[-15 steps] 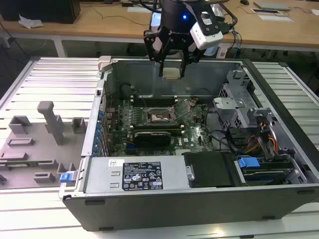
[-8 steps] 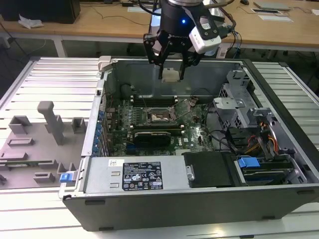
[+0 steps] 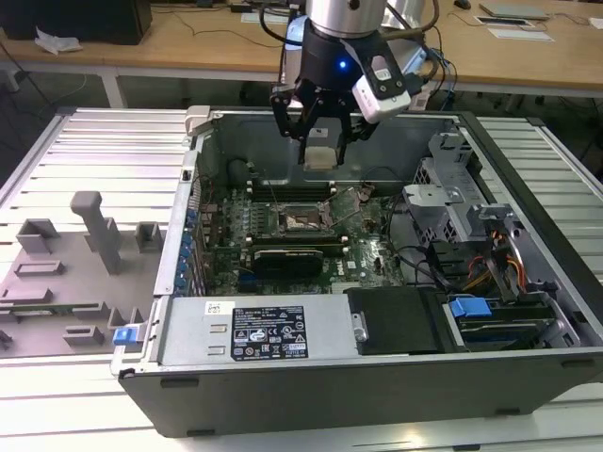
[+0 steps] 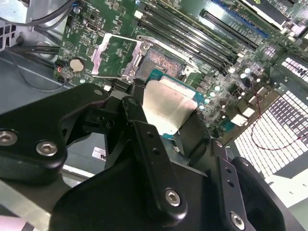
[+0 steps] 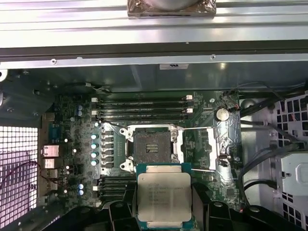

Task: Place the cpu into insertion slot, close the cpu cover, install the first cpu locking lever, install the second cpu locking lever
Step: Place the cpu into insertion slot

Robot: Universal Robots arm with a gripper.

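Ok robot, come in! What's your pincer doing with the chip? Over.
Pincer shut on the cpu, hovering above the case. Insertion slot bare, not yet filled. Cpu cover swung open beside it. Over.

The cpu hung in the hand above the open case. Inside, the insertion slot lay on the motherboard, the cpu cover raised just beside it.

The exterior view stands well back and high, looking down into the open computer case with the gripper whole. Both wrist views sit close behind the jaws, looking past them; they share the cpu between the jaws and the insertion slot beyond.
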